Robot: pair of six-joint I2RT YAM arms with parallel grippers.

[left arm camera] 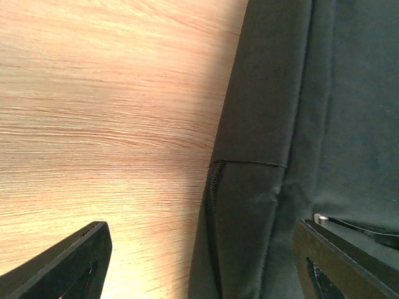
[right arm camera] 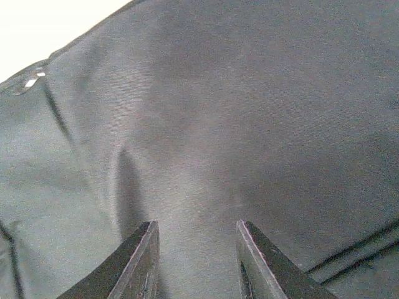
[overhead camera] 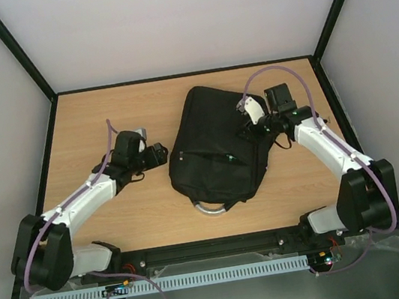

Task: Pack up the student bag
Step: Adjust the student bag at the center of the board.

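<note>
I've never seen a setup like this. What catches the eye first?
A big black student bag lies flat in the middle of the wooden table, its grey handle toward the arms' bases. The left gripper sits at its left edge, jaws wide open; the right gripper is over its far right corner, jaws parted.

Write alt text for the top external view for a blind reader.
A black backpack lies flat on a wooden table, grey handle at its near end. The left gripper sits beside it; the right gripper over its right edge.
</note>
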